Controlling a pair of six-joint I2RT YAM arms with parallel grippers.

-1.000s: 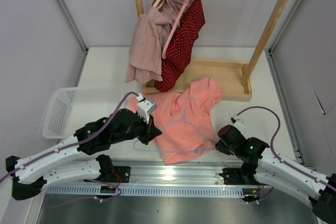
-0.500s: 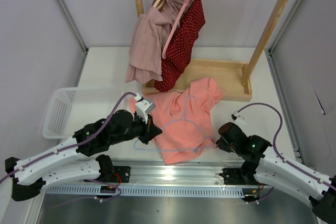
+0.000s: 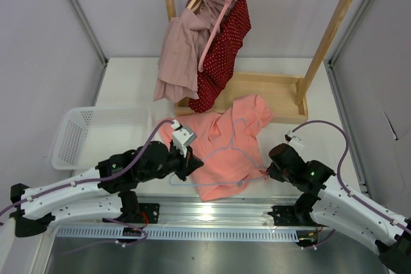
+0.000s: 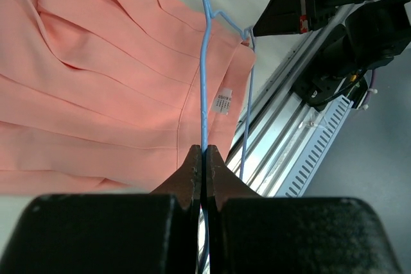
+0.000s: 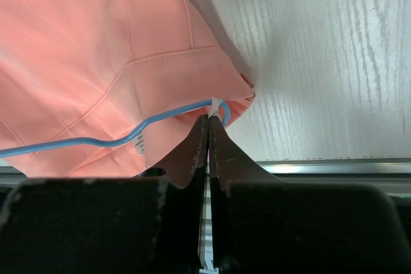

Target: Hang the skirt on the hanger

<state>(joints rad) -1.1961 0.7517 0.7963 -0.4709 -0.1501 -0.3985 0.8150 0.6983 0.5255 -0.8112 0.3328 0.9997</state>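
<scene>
The salmon-pink skirt [image 3: 221,139] lies spread on the table in front of the rack. The light-blue hanger [image 3: 226,151] is held up above it, hook pointing away. My left gripper [image 3: 192,162] is at the skirt's near left edge. In the left wrist view it [image 4: 204,149] is shut on the hanger's wire [image 4: 204,88] over the skirt [image 4: 96,94]. My right gripper [image 3: 268,172] is at the skirt's near right corner. In the right wrist view it [image 5: 209,119] is shut on a white loop [image 5: 213,104] of the skirt [image 5: 96,43], at the hanger's end [image 5: 96,140].
A wooden rack [image 3: 270,88] stands at the back with a mauve garment [image 3: 183,49] and a dark red dotted garment [image 3: 225,49] on a pink hanger [image 3: 218,24]. A white basket [image 3: 83,136] sits at the left. A metal rail [image 3: 212,213] runs along the near edge.
My left gripper has moved a little right and nearer with the hanger's wire in it, shifting the hanger's near bar. My right gripper has barely shifted at the skirt's corner.
</scene>
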